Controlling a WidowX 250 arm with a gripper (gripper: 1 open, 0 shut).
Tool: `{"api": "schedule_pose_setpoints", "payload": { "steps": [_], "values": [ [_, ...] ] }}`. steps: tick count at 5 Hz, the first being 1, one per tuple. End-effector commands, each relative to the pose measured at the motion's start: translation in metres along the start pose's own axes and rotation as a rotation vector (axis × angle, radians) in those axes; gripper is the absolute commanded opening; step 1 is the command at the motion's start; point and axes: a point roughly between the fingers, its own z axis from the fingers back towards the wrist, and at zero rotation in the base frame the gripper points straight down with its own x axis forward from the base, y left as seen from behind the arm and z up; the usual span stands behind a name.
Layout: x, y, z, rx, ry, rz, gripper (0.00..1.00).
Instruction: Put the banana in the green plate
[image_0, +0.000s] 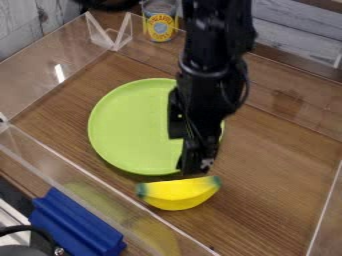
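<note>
The banana (179, 194) is short, stubby and bright yellow with a green tip at its left end. It lies on the wooden table just in front of the green plate (123, 125), outside the rim. The plate is large, round and lime green, with nothing in it. My gripper (186, 148) hangs from the black arm over the plate's near right edge, just above the banana. It is open, with one finger (177, 124) over the plate and the other (194, 160) close above the banana's top. Nothing is between the fingers.
Clear plastic walls (54, 60) enclose the wooden table on the left and front. A blue block (74, 228) sits at the front left corner. A yellow can (159, 22) stands at the back, behind the arm.
</note>
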Motion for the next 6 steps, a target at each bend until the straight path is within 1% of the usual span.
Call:
{"api": "schedule_pose_setpoints", "payload": {
  "steps": [1, 3, 5, 6],
  "values": [
    [0.003, -0.003, -0.005, 0.047, -0.044, -0.043, 1.00],
    [0.005, -0.007, -0.038, 0.056, -0.049, -0.091, 1.00],
    [0.007, -0.007, -0.056, 0.057, -0.051, -0.085, 1.00],
    [0.007, -0.006, -0.060, 0.058, -0.050, -0.085, 1.00]
  ]
}}
